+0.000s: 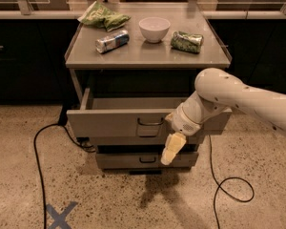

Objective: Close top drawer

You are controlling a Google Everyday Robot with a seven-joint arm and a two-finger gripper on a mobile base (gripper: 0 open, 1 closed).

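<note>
The top drawer [109,123] is a wide grey drawer of the cabinet [148,56], with a small dark loop handle [150,122] at its centre. It stands partly pulled out, and a narrow strip of its empty inside shows. My gripper [170,150] hangs at the end of the white arm [229,97], just right of the handle and in front of the drawer's front panel. It points down and left, over the drawer below. Its yellowish fingers are open, holding nothing.
One lower drawer sits closed under the top one. On the cabinet top are a white bowl [154,28], a green chip bag [104,17], a silver can [112,41] and a crushed green can [186,41]. Black cables [38,161] lie on the floor on both sides.
</note>
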